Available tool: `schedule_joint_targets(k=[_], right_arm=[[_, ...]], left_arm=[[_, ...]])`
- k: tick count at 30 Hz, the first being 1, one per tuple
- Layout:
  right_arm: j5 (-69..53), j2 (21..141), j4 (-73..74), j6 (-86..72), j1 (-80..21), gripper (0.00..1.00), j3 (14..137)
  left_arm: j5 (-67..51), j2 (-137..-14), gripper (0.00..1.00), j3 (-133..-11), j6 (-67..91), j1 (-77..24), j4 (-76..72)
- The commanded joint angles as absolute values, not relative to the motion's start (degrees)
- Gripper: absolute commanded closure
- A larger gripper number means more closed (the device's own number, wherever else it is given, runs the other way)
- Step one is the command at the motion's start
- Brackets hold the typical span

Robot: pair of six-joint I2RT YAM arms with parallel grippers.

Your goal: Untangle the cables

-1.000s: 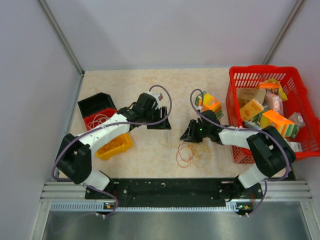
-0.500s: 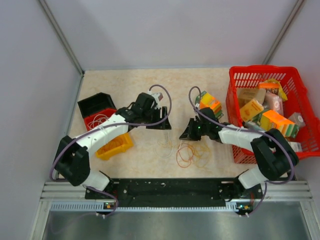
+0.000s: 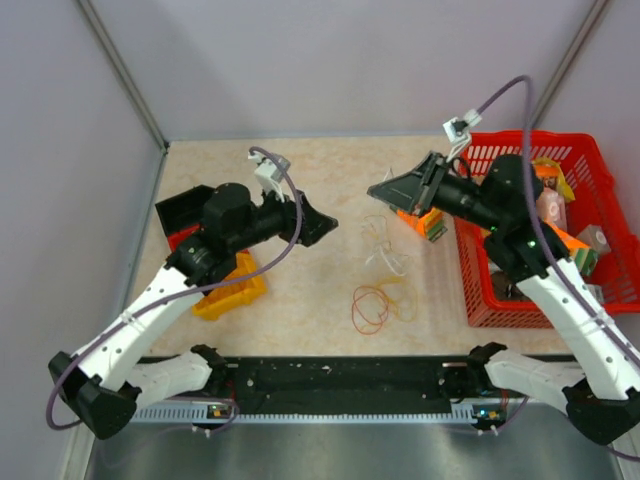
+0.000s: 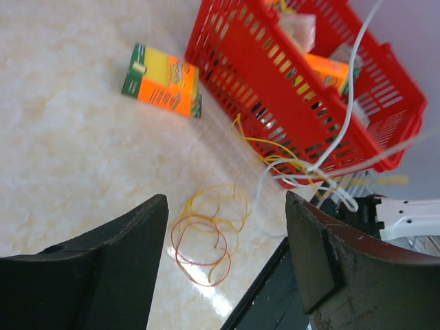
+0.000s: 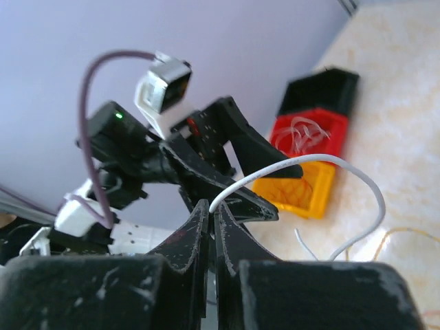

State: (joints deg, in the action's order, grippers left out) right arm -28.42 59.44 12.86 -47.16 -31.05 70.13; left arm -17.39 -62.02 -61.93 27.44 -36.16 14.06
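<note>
Right gripper [image 5: 210,208]: I see its jaws pressed tight together, pinching a white cable [image 5: 311,162] at the very tips. It is raised above the table [image 3: 300,170], near the far left corner of the red basket [image 4: 275,75].
White cable: it arcs out of that pinch and drops away. From the left wrist I follow it as one long line down to a small knot of loops in front of the basket.
Left gripper [image 4: 227,206]: jaws stand wide apart, with nothing between them and nothing touched. It is raised over the left half of the table, pointing toward the right gripper and well apart from it.
Yellow cable [image 4: 271,146]: a thin strand mixed into the white loops at the foot of the basket.
Red and orange loops [image 3: 370,308]: lying flat toward the near edge, between the two arms. I cannot tell whether they touch the white cable.
Orange, yellow and green box [image 4: 163,81]: flat on the table, just beside the basket.
Basket: at the right edge, full of packaged goods.
Black bin [image 3: 185,205], red bin [image 5: 333,141], yellow bin [image 3: 235,290]: grouped at the left; the red one holds pale wire coils [image 5: 302,129].
</note>
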Motion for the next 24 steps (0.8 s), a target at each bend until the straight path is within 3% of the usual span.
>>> schedule_joint_targets(k=[1, 11, 17, 20, 24], right_arm=[[-28.6, 57.3, 15.7, -45.1, -30.8, 1.0, 77.4], [-30.8, 62.8, 16.8, -45.7, -30.7, 1.0, 79.3], [-29.6, 62.7, 17.0, -44.9, -30.7, 1.0, 84.6], [-30.6, 62.9, 16.4, -46.6, -30.8, 1.0, 83.6], [-30.1, 62.3, 15.7, -47.0, -30.7, 1.0, 82.4]], left_arm=[[-18.0, -55.2, 0.26, -64.2, 24.3, -36.0, 5.7], [-23.1, -54.3, 0.25, -64.9, 25.6, -36.1, 5.5], [-39.5, -58.7, 0.25, -65.6, 31.5, -36.3, -5.2], [-41.2, -61.5, 0.25, -65.7, 34.4, -37.5, -10.7], [-40.9, -65.9, 0.33, -69.6, 34.7, -40.1, -11.4]])
